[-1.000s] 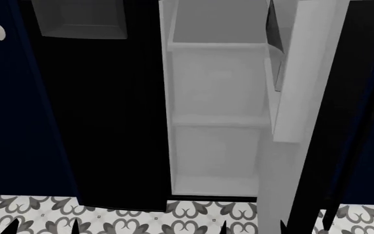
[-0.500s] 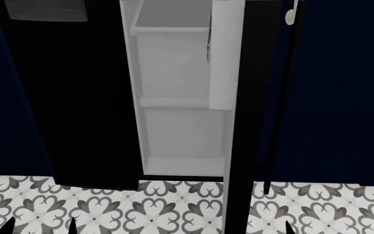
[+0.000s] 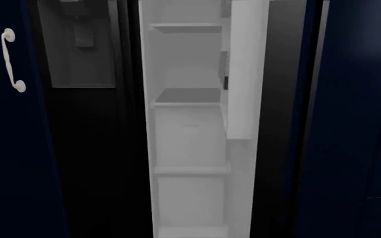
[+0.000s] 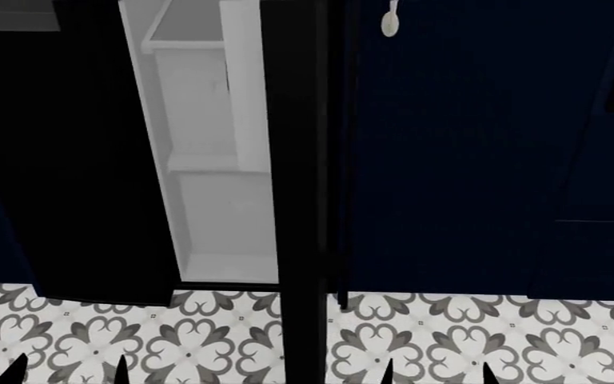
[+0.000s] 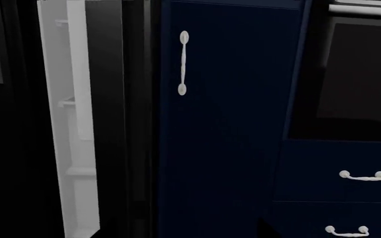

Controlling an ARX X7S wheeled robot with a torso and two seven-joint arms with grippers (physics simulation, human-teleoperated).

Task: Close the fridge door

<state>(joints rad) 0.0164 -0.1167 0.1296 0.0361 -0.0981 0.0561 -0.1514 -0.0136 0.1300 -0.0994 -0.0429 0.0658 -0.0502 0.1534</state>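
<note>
The fridge door (image 4: 298, 192) stands open and points toward me, so in the head view it is a narrow glossy black strip running from top to floor. Its light grey inner lining (image 4: 243, 88) faces the white fridge compartment (image 4: 205, 216). In the left wrist view the door (image 3: 280, 124) shows its lining and bin (image 3: 247, 74) beside the shelves (image 3: 187, 99). The right wrist view has the door (image 5: 104, 124) left of a navy cabinet. My left gripper (image 4: 67, 374) and right gripper (image 4: 437, 374) show only as dark fingertips at the bottom, spread apart, empty, well short of the door.
Left of the compartment is the other black door with a grey dispenser recess (image 3: 78, 49). Navy cabinets flank the fridge, with white handles (image 4: 390, 20) (image 3: 10, 59). Farther right are a dark oven front (image 5: 362, 74) and drawers (image 5: 362, 176). Patterned floor tiles (image 4: 179, 344) lie in front.
The head view has swung right: the fridge has slid left in the picture and the open door is now seen edge-on. The navy cabinet fills the right side.
</note>
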